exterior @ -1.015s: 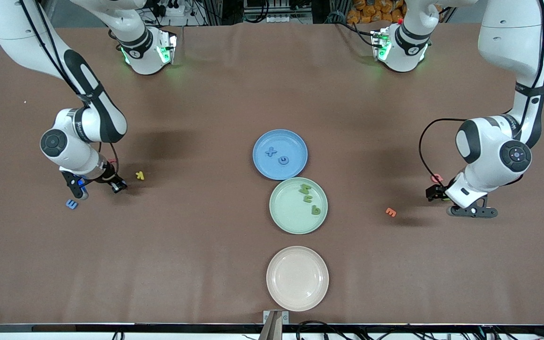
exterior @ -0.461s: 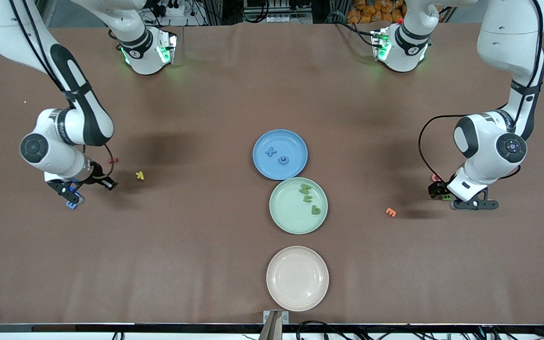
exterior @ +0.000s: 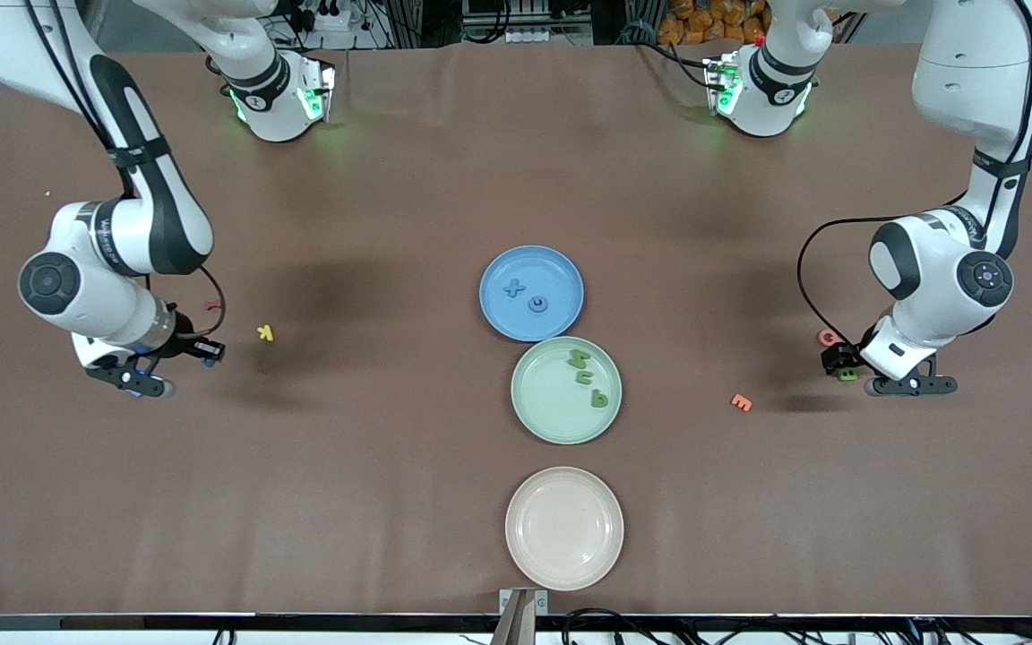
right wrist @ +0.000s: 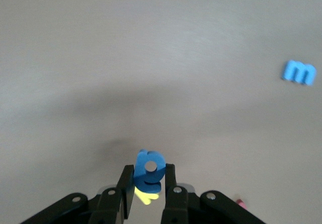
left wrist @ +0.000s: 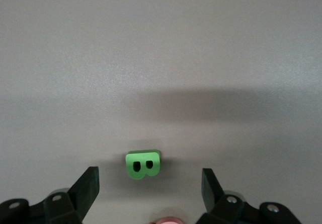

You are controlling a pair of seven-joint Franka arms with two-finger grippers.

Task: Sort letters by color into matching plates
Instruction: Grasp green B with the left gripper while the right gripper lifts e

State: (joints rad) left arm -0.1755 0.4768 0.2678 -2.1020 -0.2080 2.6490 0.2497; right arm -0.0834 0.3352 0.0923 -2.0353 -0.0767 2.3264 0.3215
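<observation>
A: Front view first. Where is the right gripper (exterior: 135,383) sitting?
B: Low over the table (exterior: 391,179) at the right arm's end, well apart from the plates. The yellow letter (exterior: 266,333) is lying near it, toward the plates, and a red letter (exterior: 210,306) is showing just by the wrist.
A: And the left gripper (exterior: 874,381)?
B: Down at the left arm's end, with a green letter B (exterior: 848,374) just beside it and a pink letter (exterior: 828,337) close by. An orange letter (exterior: 741,403) is lying off toward the plates.
A: Plates?
B: The blue plate (exterior: 561,269) is carrying two blue letters (exterior: 525,296); the green plate (exterior: 543,412), nearer the camera and touching it, is carrying three green letters (exterior: 588,376). The cream plate (exterior: 564,528) is sitting nearest the camera.
A: Left wrist view?
B: The fingers (left wrist: 88,186) are standing spread wide, the green letter B (left wrist: 143,164) lying flat on the table between them, touching neither.
A: Right wrist view?
B: The jaws are clamping on a blue letter e (right wrist: 149,171), holding it upright between the fingertips (right wrist: 126,183). A blue letter m (right wrist: 299,72) is lying on the table well apart from the gripper
</observation>
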